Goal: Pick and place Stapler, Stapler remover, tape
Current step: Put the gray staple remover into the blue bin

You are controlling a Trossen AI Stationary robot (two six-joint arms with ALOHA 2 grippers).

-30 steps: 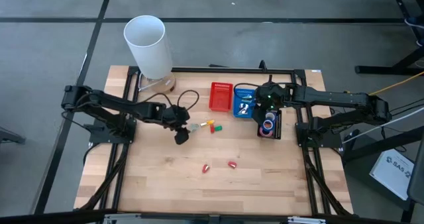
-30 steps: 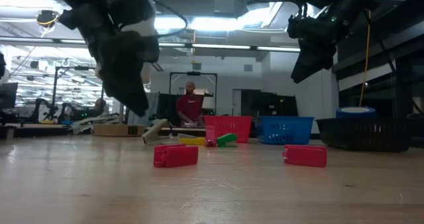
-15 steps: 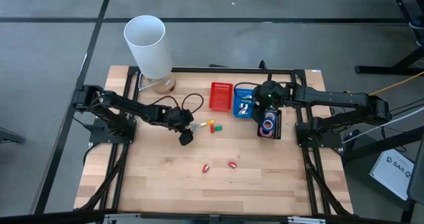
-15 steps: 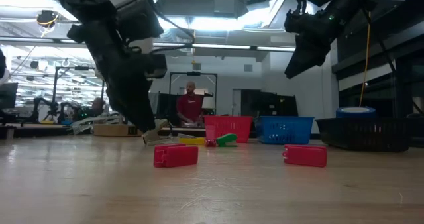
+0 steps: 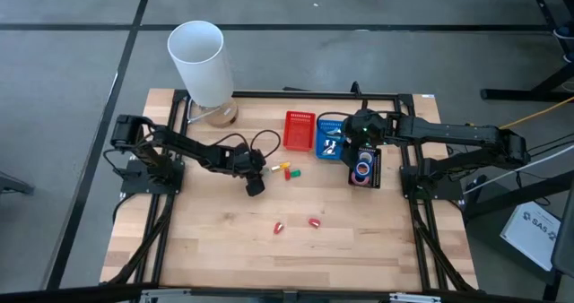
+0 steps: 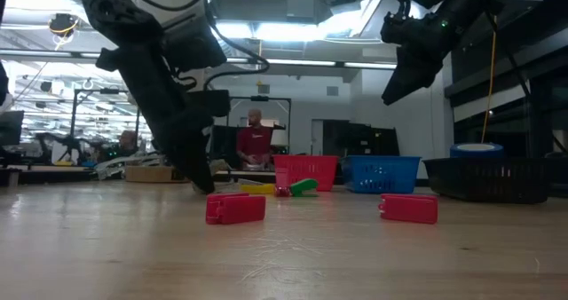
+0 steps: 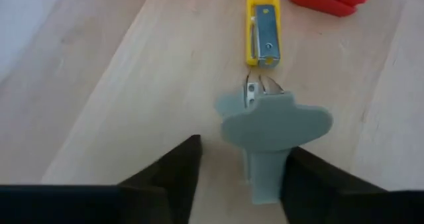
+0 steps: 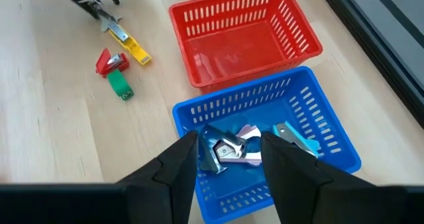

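Your grey staple remover [image 7: 273, 128] lies flat on the bench [image 5: 224, 240], its metal claws touching the end of a yellow stapler [image 7: 262, 25]; in the left wrist view it sits between the two dark fingers [image 7: 169, 168] of the left tool [image 5: 254, 183], which is spread wide around it and grips nothing. Just past the yellow stapler lie a red stapler [image 8: 110, 61] and a green one [image 8: 121, 87], clustered near the bench's middle. Two more small red staplers [image 5: 280, 226] rest apart from these, toward the near edge. Behind the cluster a red basket [image 5: 300, 130] stands with a blue basket [image 5: 330, 138] beside it, touching; the blue one holds several staple removers [image 8: 228, 149]. Your right tool [image 5: 363, 134] hangs above the blue basket, fingers [image 8: 175, 168] parted and empty. Next to it a dark tray [image 5: 376, 172] carries the tape [image 5: 362, 169] rolls. A white cylinder [image 5: 199, 61] stands at the bench's far left corner. A person [image 6: 254, 145] stands in the room beyond.
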